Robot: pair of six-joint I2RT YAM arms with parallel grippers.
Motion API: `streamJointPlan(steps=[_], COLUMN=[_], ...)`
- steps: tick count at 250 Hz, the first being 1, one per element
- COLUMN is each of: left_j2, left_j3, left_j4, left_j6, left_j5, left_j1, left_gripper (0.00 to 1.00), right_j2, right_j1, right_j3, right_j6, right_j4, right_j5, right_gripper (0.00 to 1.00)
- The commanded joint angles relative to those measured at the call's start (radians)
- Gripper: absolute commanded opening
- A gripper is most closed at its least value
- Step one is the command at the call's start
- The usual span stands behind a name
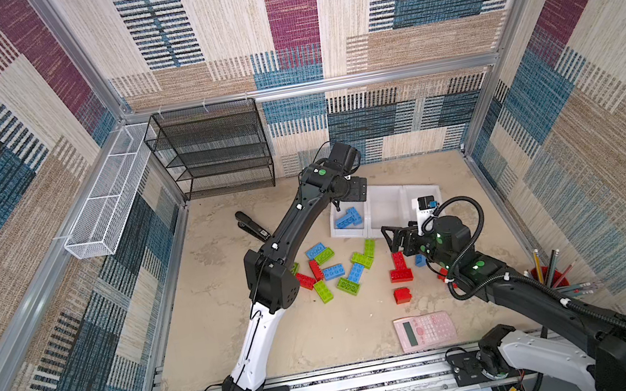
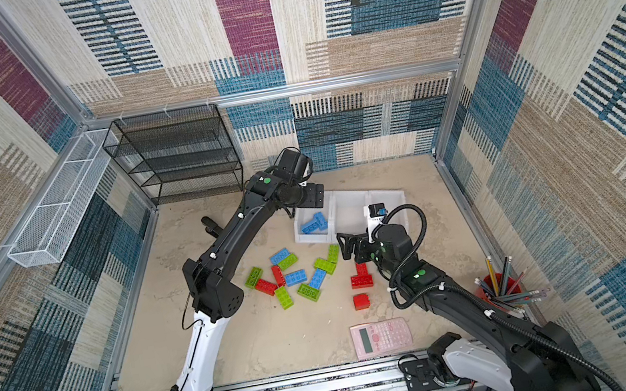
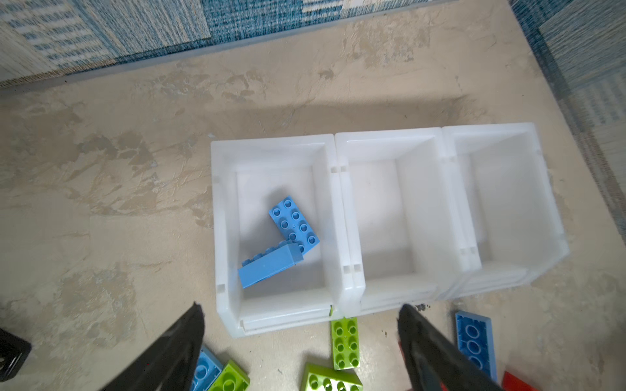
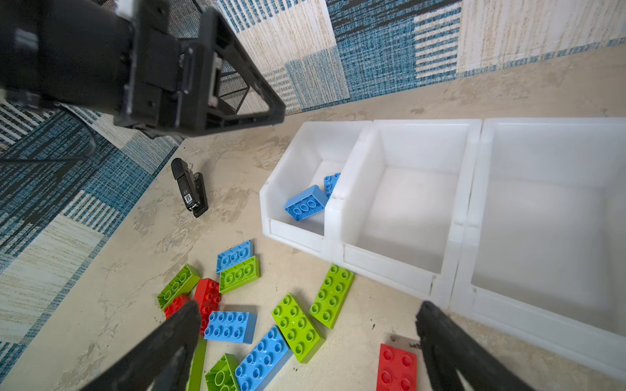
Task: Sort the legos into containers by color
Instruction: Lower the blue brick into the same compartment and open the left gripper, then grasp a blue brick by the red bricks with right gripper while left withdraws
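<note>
white containers (image 3: pixel 389 133), three; blue legos (image 3: pixel 294 225) inside, two

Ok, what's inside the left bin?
The left bin holds two blue legos: a flat brick, studs up, and a tipped brick on its side at its end. Nothing else shows; the floor around them is bare.

You have bare table (image 1: pixel 213 329) to the left of the brick pile (image 1: pixel 333 272). The left arm (image 1: pixel 294 224) hangs over the left bin (image 1: pixel 346 235). The stapler (image 1: pixel 252 227), calculator (image 1: pixel 425 331) and pencil cup (image 1: pixel 533 274) crowd the edges.
</note>
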Motion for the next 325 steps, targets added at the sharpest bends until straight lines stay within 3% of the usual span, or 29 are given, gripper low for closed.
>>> streamJointPlan(steps=[1,50,105,141,205,251,296,325], left_j2=[-0.078,-0.320,-0.642,-0.812,-1.013,-1.133,-1.181,-1.162], left_j3=[-0.051,-0.354,-0.790,-0.987,-1.184,-1.312,-1.455,-1.457], left_j4=[0.017,0.117,0.251,0.266,0.237,0.253,0.306,0.297], left_j6=[0.025,0.024,0.013,0.035,0.067,0.038,0.027,0.038], left_j5=[-0.006,-0.009,0.000,-0.019,-0.039,0.041,0.049,0.060], left_j1=[0.002,0.002,0.002,0.003,0.003,0.003,0.004,0.003], left_gripper=[0.90,0.90,0.89,0.89,0.89,0.89,0.88,0.88], right_j2=[-0.034,-0.083,-0.068,-0.028,0.074,0.144,0.205,0.239], right_j1=[0.000,0.000,0.000,0.000,0.000,0.000,0.000,-0.001], right_j3=[-0.001,-0.008,-0.008,-0.003,0.016,0.036,0.038,0.056], right_j6=[0.012,0.051,0.132,0.158,0.178,0.183,0.203,0.208], right_j4=[-0.064,-0.183,-0.277,-0.334,-0.375,-0.427,-0.435,-0.450], right_j5=[0.057,0.112,0.109,0.103,0.111,0.147,0.173,0.196], right_gripper=[0.99,0.95,0.87,0.80,0.68,0.61,0.57,0.58])
